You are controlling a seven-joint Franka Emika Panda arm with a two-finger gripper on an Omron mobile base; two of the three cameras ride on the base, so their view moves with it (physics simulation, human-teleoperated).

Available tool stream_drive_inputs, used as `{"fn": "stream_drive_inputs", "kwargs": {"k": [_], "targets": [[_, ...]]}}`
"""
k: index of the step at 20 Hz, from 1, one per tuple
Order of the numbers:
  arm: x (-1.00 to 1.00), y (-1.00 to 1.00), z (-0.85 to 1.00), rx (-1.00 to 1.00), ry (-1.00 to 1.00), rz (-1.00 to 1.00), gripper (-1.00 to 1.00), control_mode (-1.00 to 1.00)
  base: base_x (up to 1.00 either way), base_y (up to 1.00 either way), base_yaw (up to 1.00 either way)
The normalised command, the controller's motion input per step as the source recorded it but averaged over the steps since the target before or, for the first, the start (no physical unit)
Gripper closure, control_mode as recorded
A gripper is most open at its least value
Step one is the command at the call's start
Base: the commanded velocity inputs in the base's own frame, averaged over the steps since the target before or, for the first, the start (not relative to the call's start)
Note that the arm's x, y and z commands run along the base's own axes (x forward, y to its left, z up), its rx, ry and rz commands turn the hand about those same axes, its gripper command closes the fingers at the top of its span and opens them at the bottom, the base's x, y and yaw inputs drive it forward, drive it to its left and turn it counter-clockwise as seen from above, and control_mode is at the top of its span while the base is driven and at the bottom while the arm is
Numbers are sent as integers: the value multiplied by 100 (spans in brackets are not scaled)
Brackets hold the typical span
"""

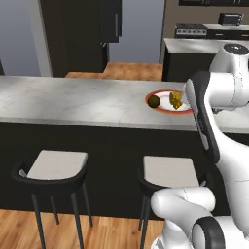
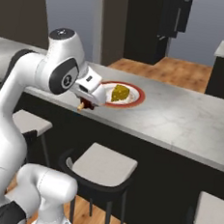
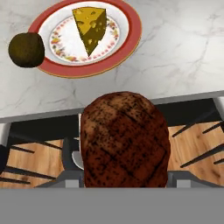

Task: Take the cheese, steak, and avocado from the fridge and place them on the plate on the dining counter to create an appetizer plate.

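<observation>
Filling the lower middle of the hand view, the steak [image 3: 124, 140] is a dark reddish-brown lump with a crosshatched sear, clamped in the pincer [image 3: 124, 175], whose jaws stand apart against its two sides. It hangs just outside the near edge of the dining worktop [image 3: 175, 65], over the wooden floor [image 3: 39, 157] and the black stool legs below. On the pale marbled top sits the plate [image 3: 127, 39], red-orange at the rim with a patterned whitish middle, and the yellow cheese [image 3: 90, 27] wedge lies in its centre. The dark olive-brown avocado [image 3: 26, 49] rests on the plate's rim, half over the worktop. In the right base view the pincer [image 2: 87, 103] shows at the worktop's front edge, just beside the plate [image 2: 137, 97]. Grey-seated stools [image 1: 56, 168] stand beneath the overhang in the left base view.
</observation>
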Motion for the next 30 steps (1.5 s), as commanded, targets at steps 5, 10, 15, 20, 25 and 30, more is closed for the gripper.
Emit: {"fn": "stream_drive_inputs", "kwargs": {"k": [5,10,15,20,25,30], "targets": [[89,0,32,-1,0,0,100,-100,0,0,0],[92,-1,12,0,0,0,100,-100,0,0,0],[77,0,-1,0,0,3,100,-100,0,0,0],[68,0,-5,0,0,3,100,-100,0,0,0],[55,0,-15,0,0,1,100,-100,0,0,0],[42,0,-27,0,0,0,100,-100,0,0,0]]}}
